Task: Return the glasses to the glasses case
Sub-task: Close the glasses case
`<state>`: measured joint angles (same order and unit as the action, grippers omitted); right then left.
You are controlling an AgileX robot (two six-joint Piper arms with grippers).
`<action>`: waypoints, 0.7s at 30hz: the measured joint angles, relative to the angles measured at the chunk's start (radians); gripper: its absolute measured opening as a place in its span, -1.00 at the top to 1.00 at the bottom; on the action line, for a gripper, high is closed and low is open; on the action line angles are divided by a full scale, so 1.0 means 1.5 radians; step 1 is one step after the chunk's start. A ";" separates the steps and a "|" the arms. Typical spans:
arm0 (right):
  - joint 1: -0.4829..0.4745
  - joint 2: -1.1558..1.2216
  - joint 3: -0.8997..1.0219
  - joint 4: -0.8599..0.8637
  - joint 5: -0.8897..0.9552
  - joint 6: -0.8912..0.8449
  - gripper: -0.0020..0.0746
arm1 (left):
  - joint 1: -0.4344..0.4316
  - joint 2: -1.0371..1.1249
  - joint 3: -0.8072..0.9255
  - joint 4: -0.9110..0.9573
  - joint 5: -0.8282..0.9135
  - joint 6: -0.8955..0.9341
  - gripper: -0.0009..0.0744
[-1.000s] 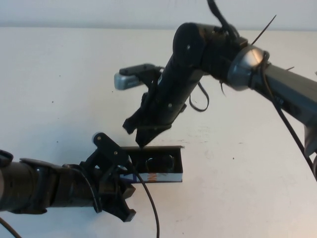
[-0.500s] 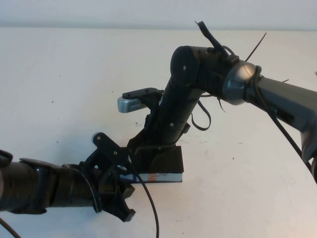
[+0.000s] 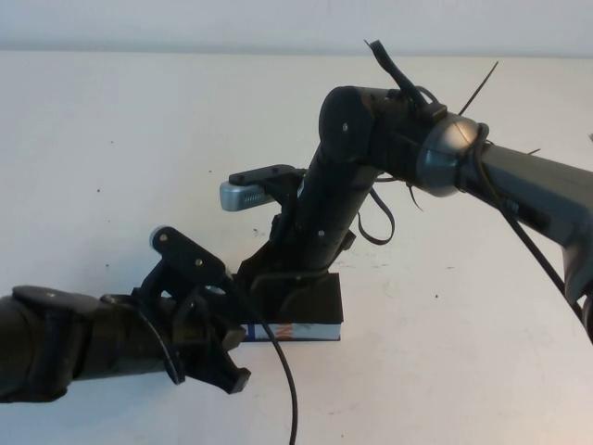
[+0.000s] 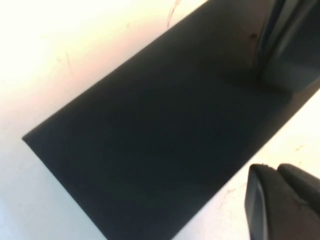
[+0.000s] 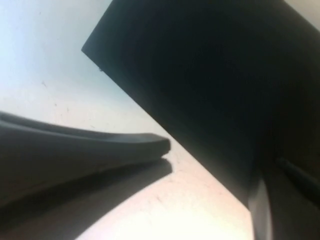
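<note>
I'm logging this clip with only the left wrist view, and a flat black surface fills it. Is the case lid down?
Observer: Yes. From the high view the glasses case is closed, and the glasses are not in sight.
Operator: What is the dark shape at my frame's edge?
Observer: Probably the right end effector. It is shut and its tip is pressed down on the lid.
Operator: And the left one?
Observer: The left end effector is open and holds nothing. It sits by the case's left front corner.
</note>
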<state>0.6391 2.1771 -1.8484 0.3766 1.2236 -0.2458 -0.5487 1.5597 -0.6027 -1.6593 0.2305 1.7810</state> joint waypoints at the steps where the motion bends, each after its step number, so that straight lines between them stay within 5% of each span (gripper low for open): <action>1: 0.000 0.000 0.000 0.000 0.000 0.000 0.98 | 0.000 -0.004 0.000 0.020 0.001 -0.021 0.98; 8: 0.000 0.001 0.000 0.000 0.000 0.000 0.98 | 0.000 -0.063 0.000 0.132 0.007 -0.143 0.98; 21: 0.000 -0.047 0.000 0.009 0.000 0.008 0.98 | 0.000 -0.279 0.001 0.147 0.009 -0.174 0.98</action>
<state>0.6394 2.1069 -1.8484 0.3894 1.2236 -0.2345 -0.5487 1.1419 -0.6009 -1.4384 0.2442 1.5205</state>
